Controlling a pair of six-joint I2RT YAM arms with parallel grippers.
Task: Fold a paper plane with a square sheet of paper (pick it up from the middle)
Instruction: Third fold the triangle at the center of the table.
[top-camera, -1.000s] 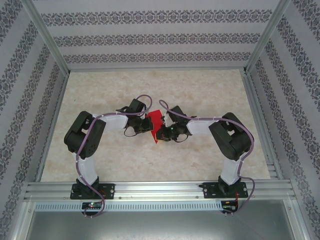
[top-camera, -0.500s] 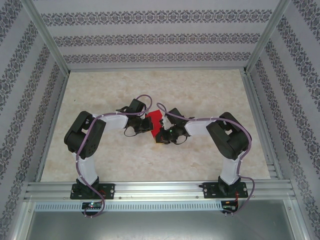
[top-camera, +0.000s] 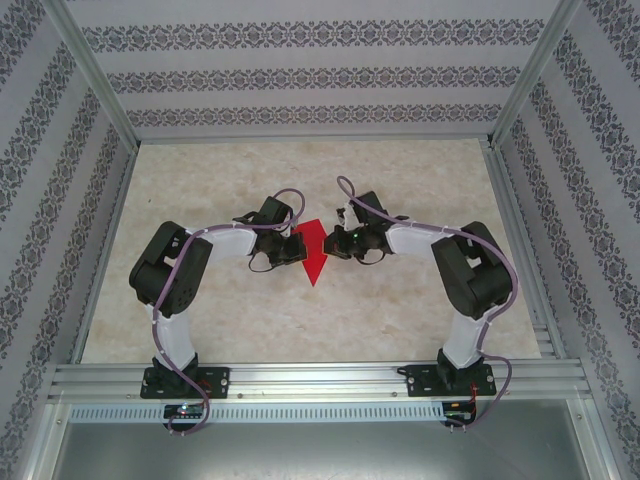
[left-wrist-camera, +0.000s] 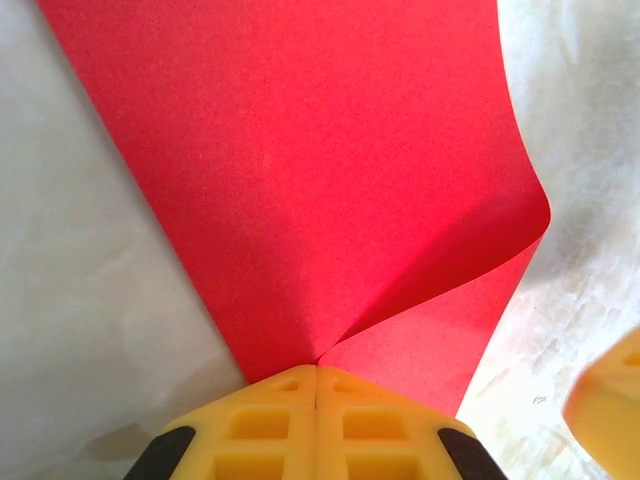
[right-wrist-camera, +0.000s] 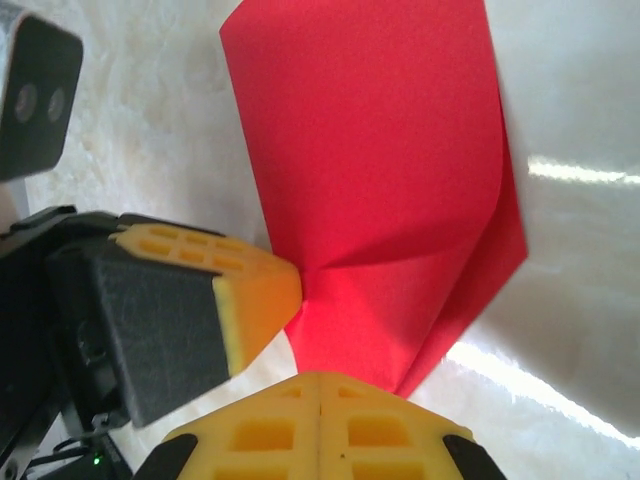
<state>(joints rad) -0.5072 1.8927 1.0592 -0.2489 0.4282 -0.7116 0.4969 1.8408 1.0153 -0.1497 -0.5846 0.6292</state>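
Observation:
The square sheet of paper (top-camera: 313, 256) is bright red and lies on the table between the two arms. It is partly folded, with a point toward the near edge. In the left wrist view the paper (left-wrist-camera: 320, 180) curls up on the right and its crease runs straight into my left gripper (left-wrist-camera: 318, 368), which is shut on it. From above, the left gripper (top-camera: 299, 247) sits at the paper's left edge. My right gripper (top-camera: 333, 243) is at its right edge. In the right wrist view the right gripper (right-wrist-camera: 320, 378) is shut, its tips over the paper's (right-wrist-camera: 380, 170) near edge, with no red in the seam.
The pale marbled tabletop (top-camera: 400, 180) is fenced by aluminium rails, with a front rail (top-camera: 320, 380) by the arm bases and patterned walls on three sides. In the right wrist view the left gripper's yellow fingertip (right-wrist-camera: 255, 290) stands close on the left.
My right gripper has moved away from the near part of the paper, going farther back and to the right. This uncovers the paper's pointed near end. The left gripper has stayed put.

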